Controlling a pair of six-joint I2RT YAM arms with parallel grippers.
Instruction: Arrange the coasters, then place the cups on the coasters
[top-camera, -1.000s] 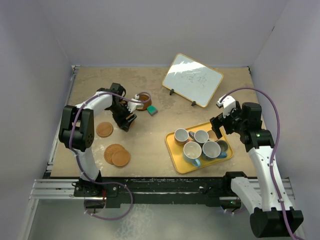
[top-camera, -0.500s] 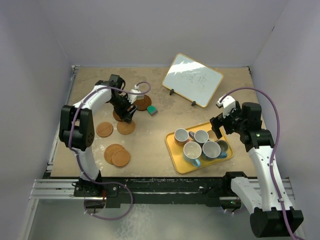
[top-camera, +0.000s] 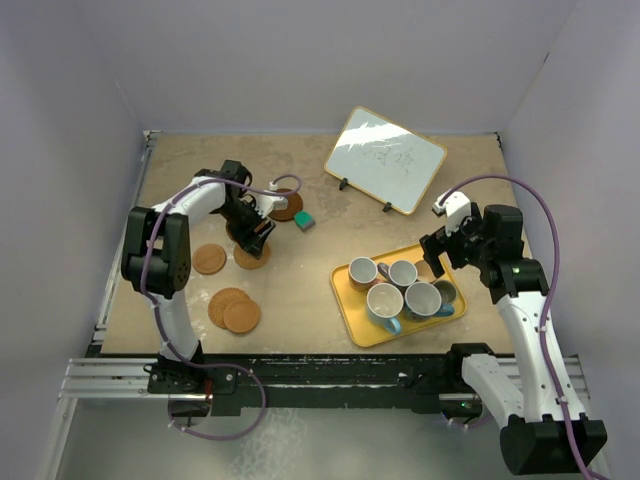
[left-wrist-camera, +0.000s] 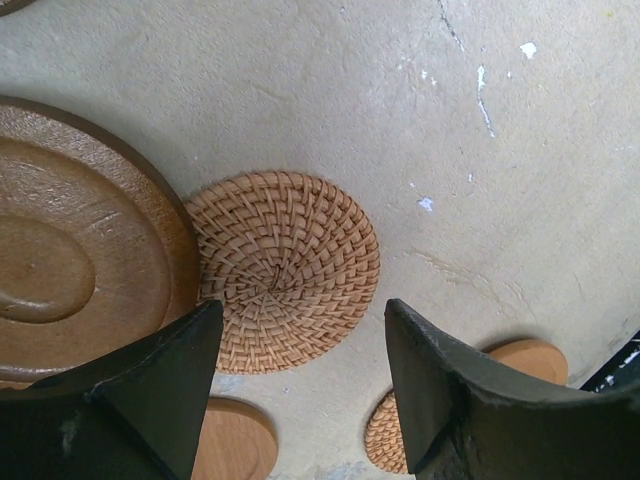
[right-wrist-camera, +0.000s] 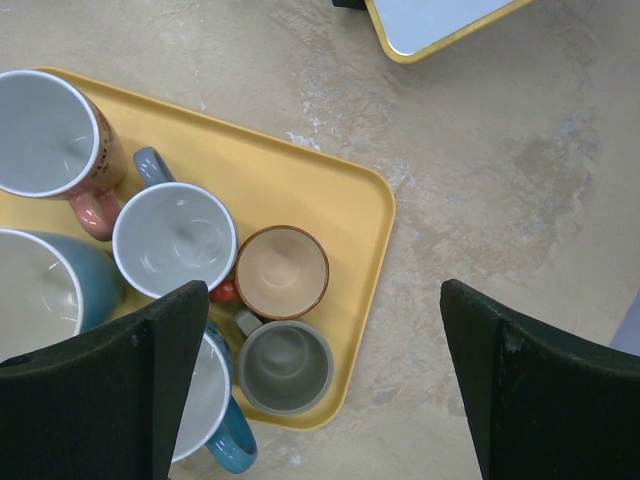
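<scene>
Right end effector (right-wrist-camera: 322, 300) jaws apart, yellow rectangular tray (right-wrist-camera: 340, 200) beneath holding six ceramic mugs (right-wrist-camera: 175, 240), left end effector (left-wrist-camera: 302, 310) jaws apart above woven round coaster (left-wrist-camera: 285, 265)

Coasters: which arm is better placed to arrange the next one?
Left. The left gripper hovers open right above the woven coaster, with the other coasters close by on the left of the table. The right gripper hangs open over the tray of cups, across the table.
</scene>
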